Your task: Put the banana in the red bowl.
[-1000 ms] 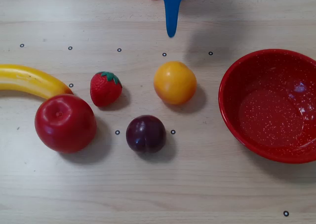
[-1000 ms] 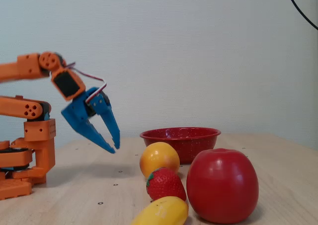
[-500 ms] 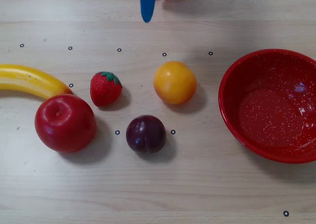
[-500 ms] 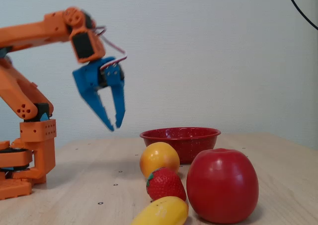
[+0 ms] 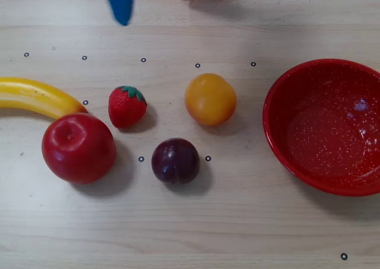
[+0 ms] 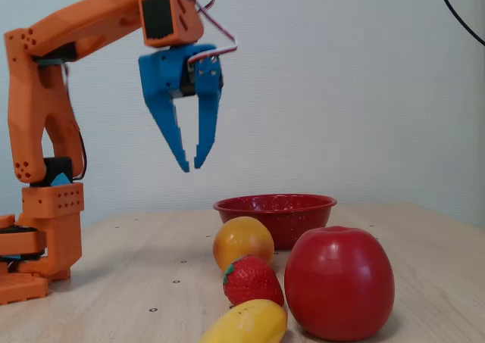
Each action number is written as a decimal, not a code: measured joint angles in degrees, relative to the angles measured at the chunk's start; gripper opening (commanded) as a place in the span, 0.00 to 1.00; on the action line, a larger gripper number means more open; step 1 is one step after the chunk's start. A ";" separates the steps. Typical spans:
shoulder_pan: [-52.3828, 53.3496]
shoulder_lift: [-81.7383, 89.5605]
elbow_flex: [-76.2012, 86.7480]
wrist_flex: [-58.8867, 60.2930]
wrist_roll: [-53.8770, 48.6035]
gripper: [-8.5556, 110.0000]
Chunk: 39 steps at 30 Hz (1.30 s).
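Overhead, the gripper (image 5: pixel 122 13) has slid along the top edge from centre to upper left, nearer the banana (image 5: pixel 35 97), which lies at the left edge against the apple (image 5: pixel 78 148); the bowl (image 5: pixel 279 85) sits empty at right. Side on, the gripper (image 6: pixel 192 165) has risen high, fingers nearly together, holding nothing, so the approach is just beginning.

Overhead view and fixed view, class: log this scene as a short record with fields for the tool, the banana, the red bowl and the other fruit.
tool: raised above the table, fingertips close together, holding nothing
banana: far left in the overhead view, on the table, beside the apple
red bowl: right side, empty
other fruit: strawberry, orange fruit, plum, apple
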 measured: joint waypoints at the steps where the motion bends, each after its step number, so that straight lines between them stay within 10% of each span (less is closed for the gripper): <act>1: -1.23 -2.37 -2.99 0.09 0.79 0.07; 25: -21.01 -38.85 -43.42 0.35 18.28 0.15; 39: -26.28 -54.05 -54.76 0.35 25.84 0.39</act>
